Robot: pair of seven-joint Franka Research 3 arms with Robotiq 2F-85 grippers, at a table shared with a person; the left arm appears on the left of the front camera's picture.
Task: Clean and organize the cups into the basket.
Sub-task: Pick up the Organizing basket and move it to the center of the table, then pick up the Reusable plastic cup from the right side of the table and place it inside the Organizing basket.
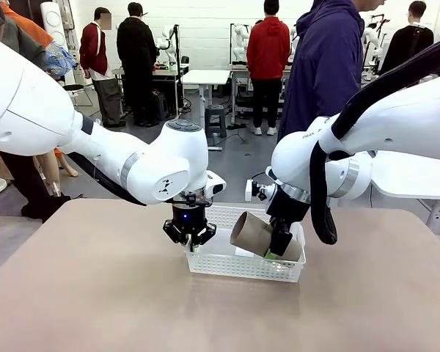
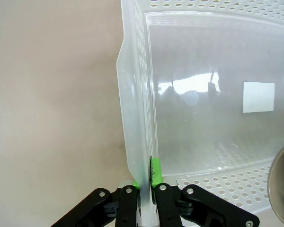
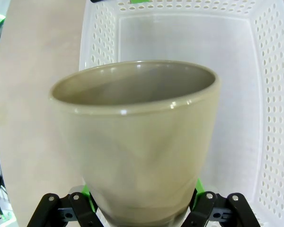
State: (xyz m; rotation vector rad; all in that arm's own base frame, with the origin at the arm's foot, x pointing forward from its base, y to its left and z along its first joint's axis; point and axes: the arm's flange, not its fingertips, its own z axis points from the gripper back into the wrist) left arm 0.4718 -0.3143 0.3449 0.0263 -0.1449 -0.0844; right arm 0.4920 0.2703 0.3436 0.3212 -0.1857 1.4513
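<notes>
In the front view, the left fingers (image 1: 191,236) are reaching down from the left arm and clenching the near-left end of the basket (image 1: 227,262), which is sitting on the table (image 1: 95,293) near its middle. The right fingers (image 1: 281,240) are grasping a tan-brown cup (image 1: 253,233) that is lying tilted on its side, its open mouth facing the left arm, and it is hanging just above the right half of the basket. In the left wrist view, the left fingers (image 2: 128,201) are pinching the thin white wall of the basket (image 2: 132,118) between their green pads, one pad on each face; the basket's floor is carrying a small white label (image 2: 258,97), and the cup's rim (image 2: 283,184) is showing at the lower right corner. In the right wrist view, the right fingers (image 3: 80,204) are gripping the cup (image 3: 137,142) by its narrow base, the wide mouth pointing away, with the basket (image 3: 274,94) lying beneath it on the table (image 3: 38,71).
</notes>
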